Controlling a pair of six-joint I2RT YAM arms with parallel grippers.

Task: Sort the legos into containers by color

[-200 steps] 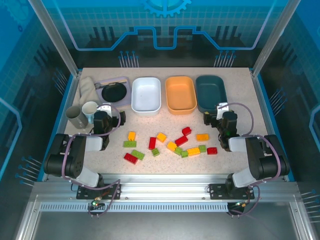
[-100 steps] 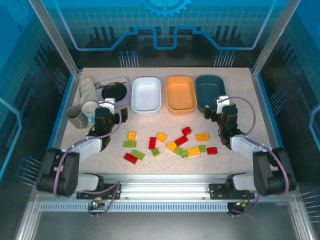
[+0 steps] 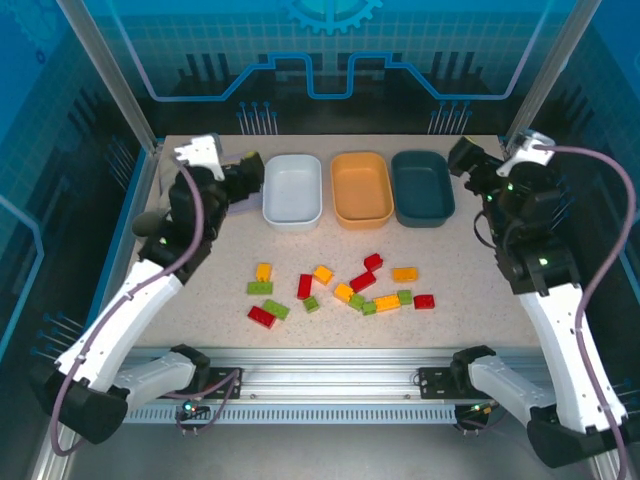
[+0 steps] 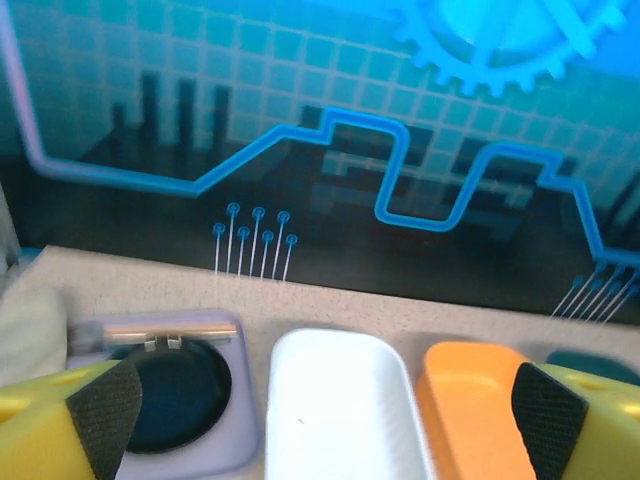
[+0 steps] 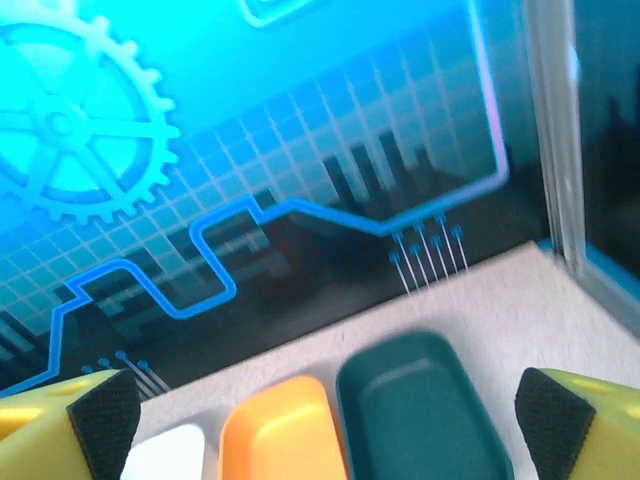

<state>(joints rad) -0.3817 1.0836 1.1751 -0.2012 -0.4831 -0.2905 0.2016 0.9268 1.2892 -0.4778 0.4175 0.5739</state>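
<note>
Lavender tray (image 4: 246, 345) w/ black dish (image 4: 175, 395) (beside white tub (image 4: 340, 420))

Bright even overhead light; soft short shadows; right wrist view blurred, blue-tinted.

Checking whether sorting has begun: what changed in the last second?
Both arms unfolded upward and away; the left hand now hangs left of the white shallow tub, the right hand right of the dark teal tub, both open, empty. The small red, green and yellow plastic bricks and every tub stayed put.
</note>
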